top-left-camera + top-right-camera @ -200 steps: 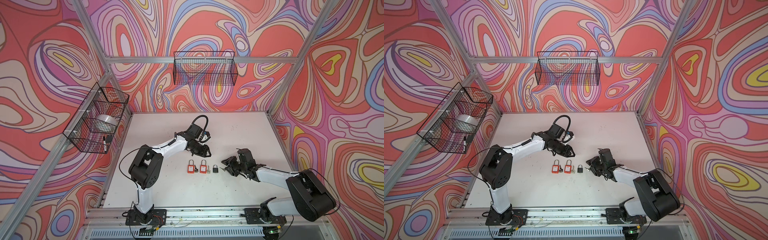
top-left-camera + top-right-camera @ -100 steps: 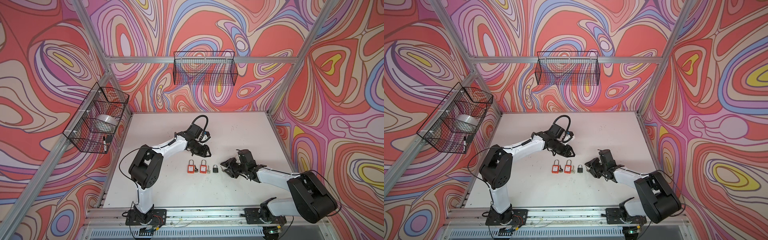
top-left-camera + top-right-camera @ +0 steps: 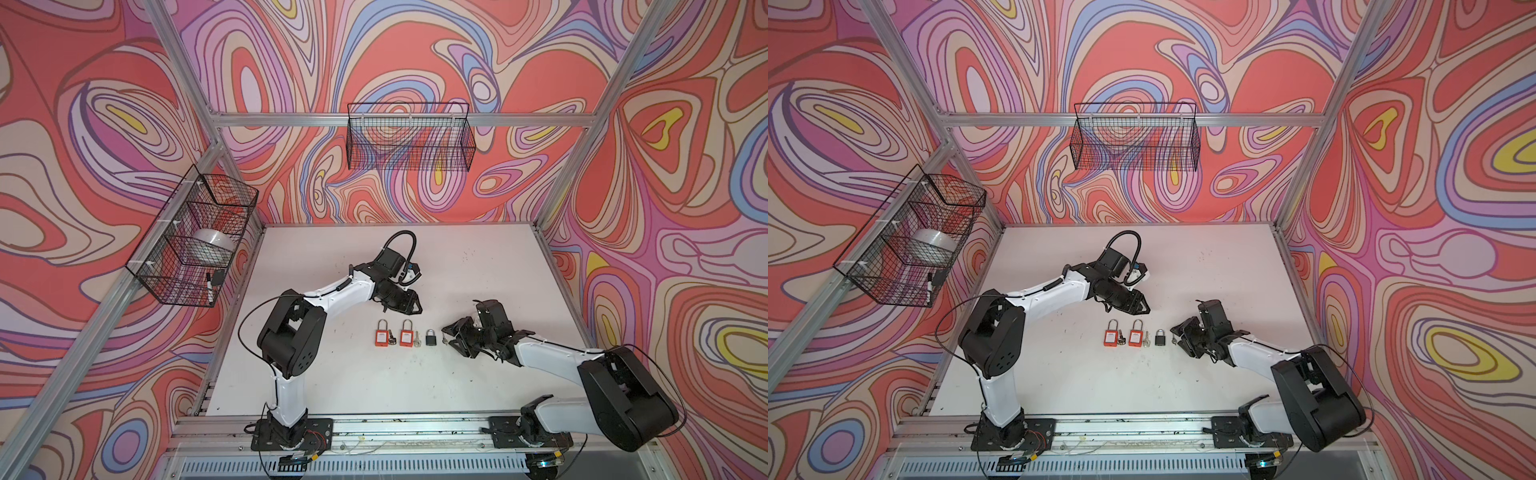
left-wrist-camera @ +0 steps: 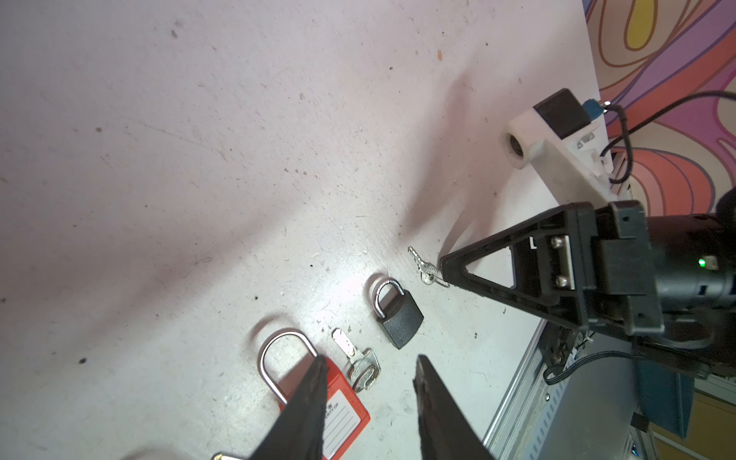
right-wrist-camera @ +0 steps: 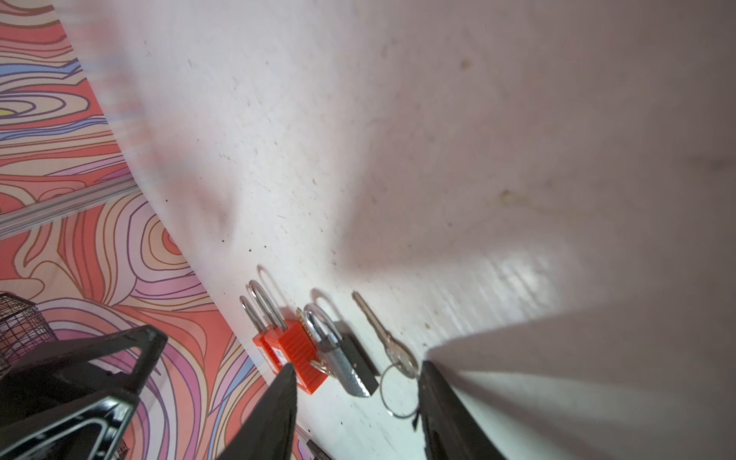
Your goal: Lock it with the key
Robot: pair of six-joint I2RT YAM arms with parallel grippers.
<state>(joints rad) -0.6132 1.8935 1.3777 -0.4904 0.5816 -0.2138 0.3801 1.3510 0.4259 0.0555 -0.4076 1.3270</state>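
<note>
Arms both reach low over the table (image 3: 332,374). The right one stretches out almost flat from its base, and the right gripper (image 3: 448,337) is down at the surface with its fingers spread. The left one bends at the elbow, and the left gripper (image 3: 417,309) hangs over the table, its fingers parted on nothing.

There are three padlocks and three keys. The ringed key (image 5: 382,338) lies flat just ahead of the right gripper, with its ring beside one fingertip. Just past it lies the black padlock (image 3: 430,338), then the silver key (image 4: 360,360), the near red padlock (image 3: 407,337), the dark-headed key (image 3: 392,338) and the far red padlock (image 3: 380,337), all in one row leading away from that gripper.

The ringed key's long axis runs roughly parallel to the padlocks, and its blade points the same way as their shackles, away from the right gripper's wrist
</note>
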